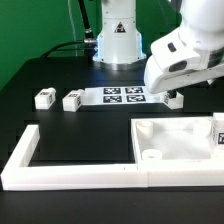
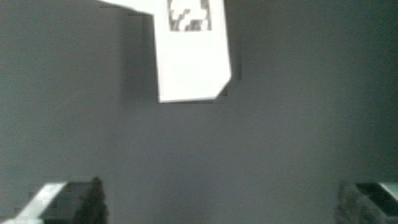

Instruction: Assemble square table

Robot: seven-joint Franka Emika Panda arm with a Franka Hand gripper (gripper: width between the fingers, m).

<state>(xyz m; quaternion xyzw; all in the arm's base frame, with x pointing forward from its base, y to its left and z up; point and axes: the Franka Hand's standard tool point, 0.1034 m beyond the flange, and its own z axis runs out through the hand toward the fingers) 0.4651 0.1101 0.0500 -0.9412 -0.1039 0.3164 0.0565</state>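
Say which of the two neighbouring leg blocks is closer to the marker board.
The leg block beside the marker board; the other leg block sits beyond it, toward the exterior view's left.

Raised exterior view faces arm (image 1: pixel 185 50); close downward wrist view shares marker board (image 2: pixel 192 60).

No words, numbers or brand names clear enough to read. Only black-and-white square tags. Two rows of them printed on the marker board (image 1: pixel 124 96). One on a small leg block (image 1: pixel 44 98), one on the second leg block (image 1: pixel 73 99) just beside it. Another tag (image 1: pixel 219 133) half cut off at the exterior view's right edge. In the wrist view, a blurry bit of tag on a white piece (image 2: pixel 192 60).
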